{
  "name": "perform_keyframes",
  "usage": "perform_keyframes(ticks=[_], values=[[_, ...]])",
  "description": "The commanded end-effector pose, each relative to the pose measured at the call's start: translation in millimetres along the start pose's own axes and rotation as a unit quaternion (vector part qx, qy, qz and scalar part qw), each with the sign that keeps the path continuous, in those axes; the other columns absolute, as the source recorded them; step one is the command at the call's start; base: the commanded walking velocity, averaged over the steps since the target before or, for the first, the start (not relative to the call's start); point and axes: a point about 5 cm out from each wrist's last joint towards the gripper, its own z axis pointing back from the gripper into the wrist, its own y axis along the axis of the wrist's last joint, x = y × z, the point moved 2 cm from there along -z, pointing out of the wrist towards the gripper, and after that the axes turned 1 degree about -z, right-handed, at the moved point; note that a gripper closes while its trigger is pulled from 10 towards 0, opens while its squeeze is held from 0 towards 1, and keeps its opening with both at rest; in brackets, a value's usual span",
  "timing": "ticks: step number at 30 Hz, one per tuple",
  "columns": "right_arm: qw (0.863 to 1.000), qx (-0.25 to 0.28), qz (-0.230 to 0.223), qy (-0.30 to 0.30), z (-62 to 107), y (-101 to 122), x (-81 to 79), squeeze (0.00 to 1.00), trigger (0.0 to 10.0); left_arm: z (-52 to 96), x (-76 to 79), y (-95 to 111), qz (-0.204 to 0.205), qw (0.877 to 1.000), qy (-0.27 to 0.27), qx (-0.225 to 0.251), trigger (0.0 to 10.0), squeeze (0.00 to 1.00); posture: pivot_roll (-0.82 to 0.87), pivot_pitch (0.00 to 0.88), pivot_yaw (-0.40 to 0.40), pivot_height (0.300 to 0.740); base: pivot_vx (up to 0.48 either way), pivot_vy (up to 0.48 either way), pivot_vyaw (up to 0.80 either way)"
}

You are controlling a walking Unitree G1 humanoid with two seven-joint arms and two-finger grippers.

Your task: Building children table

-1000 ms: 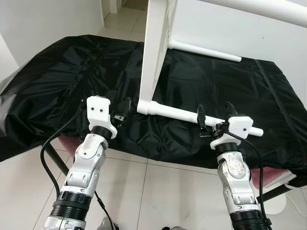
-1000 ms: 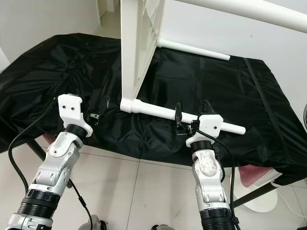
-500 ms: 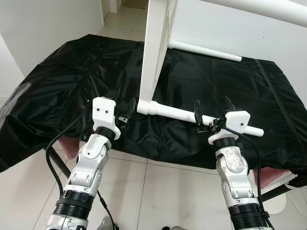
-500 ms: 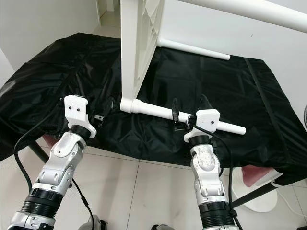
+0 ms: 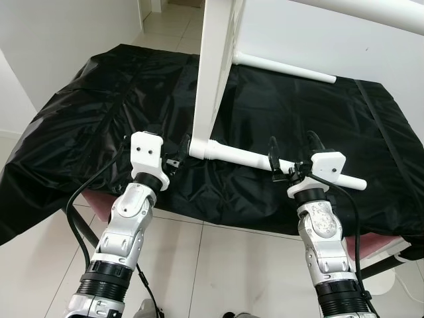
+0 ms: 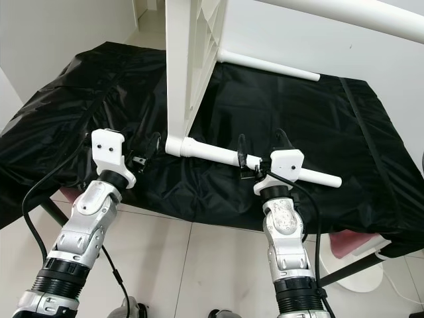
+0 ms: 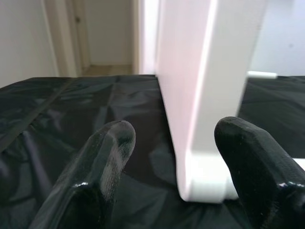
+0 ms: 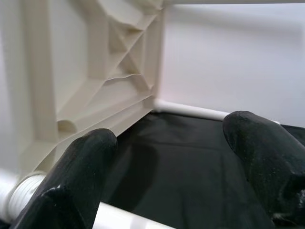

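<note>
A white children's table lies on its side on the black cloth: its tabletop [image 5: 213, 73] stands on edge, and one white leg [image 5: 248, 158] runs rightward from the lower corner. A second leg [image 5: 285, 68] lies farther back. My left gripper [image 5: 177, 149] is open just left of that lower corner, and in the left wrist view the tabletop's edge [image 7: 205, 95] stands between its fingers [image 7: 102, 162]. My right gripper [image 5: 291, 154] is open and reaches over the near leg, whose threaded end [image 8: 28, 193] appears in the right wrist view.
The black cloth [image 5: 99, 99] covers a low work table whose front edge is just ahead of my wrists. White tiled floor [image 5: 199, 265] lies below. A pink edge [image 5: 377, 245] peeks out under the cloth at the right. A white wall stands behind.
My left gripper has moved forward and right, closing in on the tabletop's lower corner. My right gripper shifted slightly left along the near leg. The table itself has not moved.
</note>
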Motion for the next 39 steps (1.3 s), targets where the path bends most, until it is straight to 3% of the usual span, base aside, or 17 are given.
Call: perform_keyframes(ticks=[1,18,30,39], values=[[1.000,-0.007,0.005,-0.007,1.9,-3.8,5.0,0.00,10.0,-2.3,4.4,2.9,-0.006,1.000,-0.011,0.005,10.0,0.00,0.12,0.117,-0.032,0.740,0.000,0.000,0.00],[1.000,-0.010,0.007,-0.005,3.7,-5.1,4.1,0.00,10.0,6.9,4.3,-4.3,-0.014,1.000,-0.027,-0.003,10.0,0.00,0.11,0.124,-0.046,0.740,0.000,0.000,0.00],[1.000,-0.013,0.005,-0.008,4.3,-6.4,4.0,0.00,10.0,6.4,2.3,-4.1,-0.010,1.000,-0.021,-0.001,10.0,0.00,0.11,0.129,-0.040,0.740,0.000,0.000,0.00],[1.000,-0.018,0.014,-0.021,6.8,-7.9,10.1,0.00,10.0,2.5,3.7,1.3,-0.028,0.999,-0.029,0.005,10.0,0.00,0.11,0.138,-0.035,0.740,0.000,0.000,0.00]])
